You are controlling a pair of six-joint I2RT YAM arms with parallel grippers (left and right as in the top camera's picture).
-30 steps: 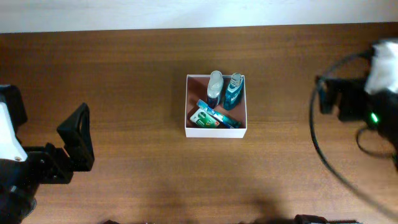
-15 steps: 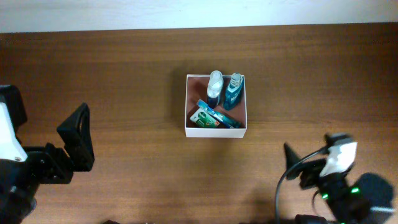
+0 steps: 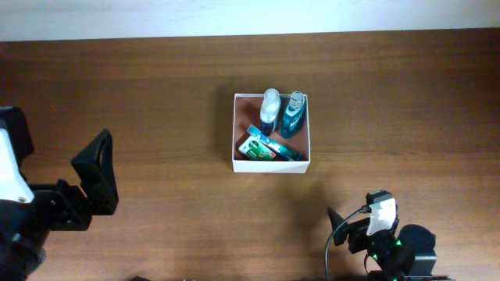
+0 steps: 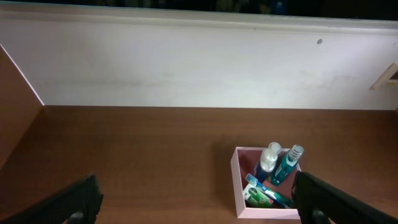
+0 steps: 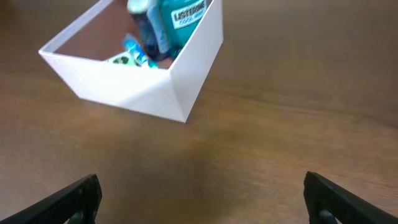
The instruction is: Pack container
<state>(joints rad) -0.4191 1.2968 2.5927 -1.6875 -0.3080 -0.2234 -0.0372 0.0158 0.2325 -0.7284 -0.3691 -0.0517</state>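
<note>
The container (image 3: 269, 165), a square white-walled box with a reddish-brown inside, stands at the table's middle. In it are a white-capped bottle (image 3: 270, 105), a teal mouthwash bottle (image 3: 293, 115), a blue toothbrush (image 3: 275, 144) and a small green carton (image 3: 256, 147). My left gripper (image 3: 95, 181) is open and empty at the left, far from the box, which shows low right in the left wrist view (image 4: 236, 186). My right gripper (image 3: 353, 230) is open and empty near the front edge, below right of the box, which shows at the top left of the right wrist view (image 5: 124, 87).
A pale wall (image 4: 199, 68) runs along the table's far edge. Bare brown wood (image 3: 156, 101) surrounds the box on all sides. The right arm's cable (image 3: 332, 254) hangs by the front edge.
The right arm has swung from the far right side down to the front right edge. The left arm and the box's contents have not moved.
</note>
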